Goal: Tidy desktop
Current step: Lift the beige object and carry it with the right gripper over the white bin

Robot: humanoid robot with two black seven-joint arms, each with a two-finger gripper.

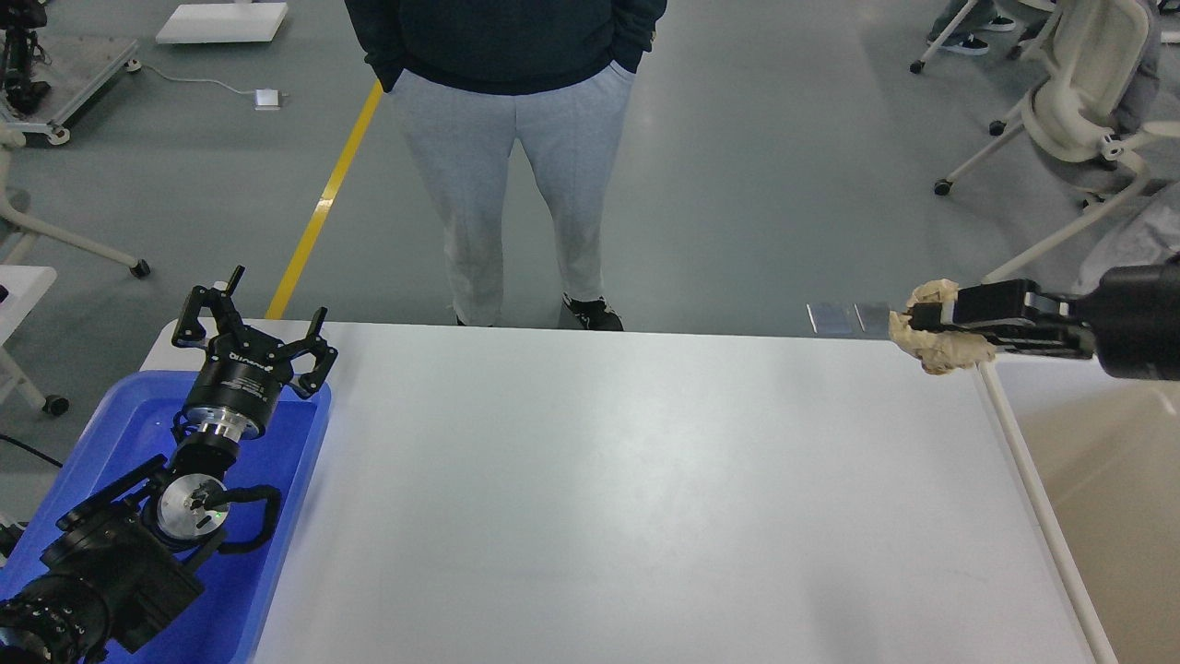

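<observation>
- Centrally, the desktop (627, 480) fills the middle of the head view, a plain white slab with rounded corners; nothing lies on its bare surface that I can see.
- At its far right corner, the right gripper (913, 325) is closed on one crumpled wad of beige paper (940, 350), held at about the desk's edge, just beside the off-white bin (1106, 480) that stands against the desk's right edge.
- The step in hand looks like carrying that wad to the bin. To do it well, I judge the wad should be carried fully past the bin's near rim before the fingers part, so it falls inside rather than back on the desk.
- At the desk's far left corner, the left gripper (253, 318) hangs over the blue tray (295, 516) with its fingers spread and nothing between them.
- Counts: one desktop, one wad, one bin, one tray, two grippers.
- Beyond the far edge, one person (516, 157) stands facing the desk; swings should stay short of that side.
</observation>
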